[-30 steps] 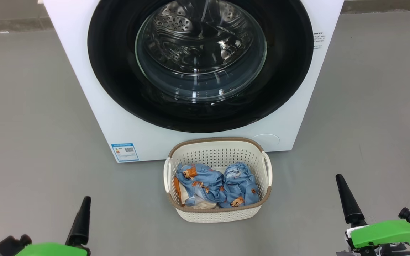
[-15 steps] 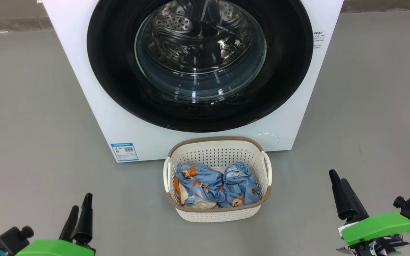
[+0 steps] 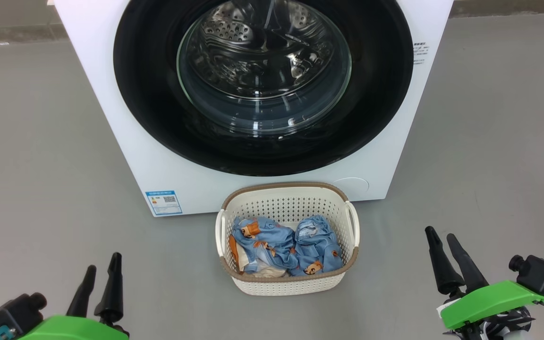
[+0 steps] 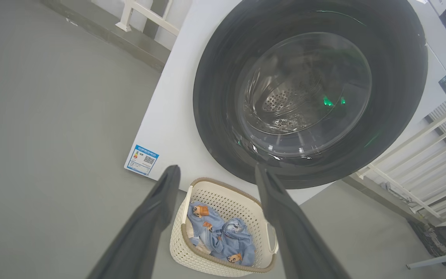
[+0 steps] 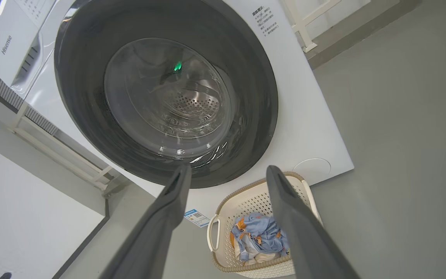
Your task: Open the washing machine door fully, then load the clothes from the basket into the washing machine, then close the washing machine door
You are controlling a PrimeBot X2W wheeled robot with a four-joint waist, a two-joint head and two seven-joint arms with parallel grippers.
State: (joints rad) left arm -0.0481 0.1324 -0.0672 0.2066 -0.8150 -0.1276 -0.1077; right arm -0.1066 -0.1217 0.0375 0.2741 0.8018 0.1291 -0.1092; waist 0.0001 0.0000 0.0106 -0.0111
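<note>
Both empty, fingers apart, at bottom corners: left gripper, right gripper. Best hook shut washing machine door, top centre, by rim; swing wide.

The floor is smooth and grey. A low grey step runs along the back. White rails stand on one side. A plain white wall has a dark strip at its bottom. The light is soft.
</note>
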